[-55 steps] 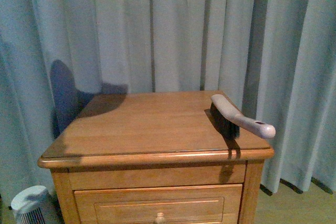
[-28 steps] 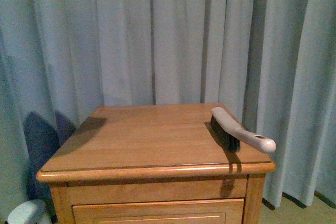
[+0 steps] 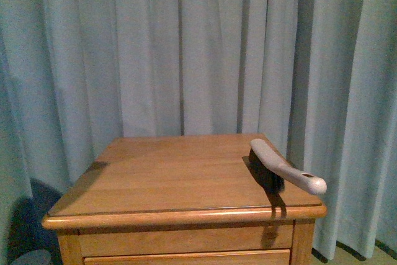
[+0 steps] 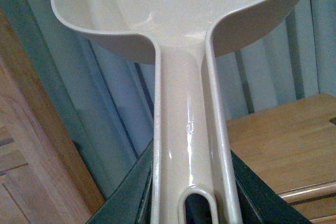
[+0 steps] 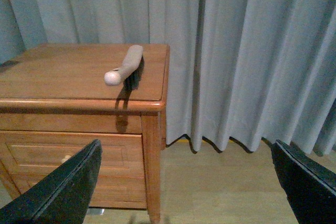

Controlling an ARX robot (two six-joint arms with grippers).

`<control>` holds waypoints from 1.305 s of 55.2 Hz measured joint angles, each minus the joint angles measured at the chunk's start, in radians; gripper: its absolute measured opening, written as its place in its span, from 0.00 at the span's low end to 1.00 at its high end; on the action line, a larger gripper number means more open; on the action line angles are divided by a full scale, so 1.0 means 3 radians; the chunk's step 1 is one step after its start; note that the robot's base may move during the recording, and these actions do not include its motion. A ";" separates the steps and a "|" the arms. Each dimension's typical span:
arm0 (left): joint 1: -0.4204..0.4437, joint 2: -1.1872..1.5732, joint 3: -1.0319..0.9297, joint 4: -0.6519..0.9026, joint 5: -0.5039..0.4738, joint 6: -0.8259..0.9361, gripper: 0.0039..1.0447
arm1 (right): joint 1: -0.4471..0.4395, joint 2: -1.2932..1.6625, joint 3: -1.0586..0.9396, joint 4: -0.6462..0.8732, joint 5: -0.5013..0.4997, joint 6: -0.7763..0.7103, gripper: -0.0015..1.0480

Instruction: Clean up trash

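My left gripper is shut on the handle of a beige dustpan, whose pan fills the top of the left wrist view, held up beside the nightstand. My right gripper is open and empty, out in front of the nightstand's right corner, above the floor. A hand brush with a pale handle and dark bristles lies on the right edge of the wooden nightstand, its handle overhanging; it also shows in the right wrist view. No trash scrap shows in any view. Neither arm shows in the front view.
Grey-blue curtains hang right behind the nightstand. The nightstand has a drawer in its front. Wooden floor lies to the right of it. A pale round object sits low at the left.
The front view has tilted upward: the nightstand and brush sit lower in frame. The dustpan edge seen at top left a second ago is gone from that view, and its shadow has slid down left.
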 joint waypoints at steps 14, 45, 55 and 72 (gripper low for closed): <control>0.0009 -0.0058 -0.0080 -0.0052 -0.0076 -0.0090 0.27 | 0.0000 0.0000 0.0000 0.0000 0.0000 -0.0001 0.93; 0.0009 -0.0062 -0.0081 -0.0099 -0.0090 -0.0167 0.27 | 0.0000 0.0000 0.0000 0.0000 0.0000 0.0000 0.93; 0.0009 -0.0066 -0.0081 -0.0099 -0.0094 -0.0169 0.27 | 0.0223 0.0998 0.0275 0.0263 0.1297 -0.0081 0.93; 0.0009 -0.0067 -0.0083 -0.0099 -0.0099 -0.0173 0.27 | 0.0362 0.3271 0.1956 0.0009 0.0862 0.0340 0.93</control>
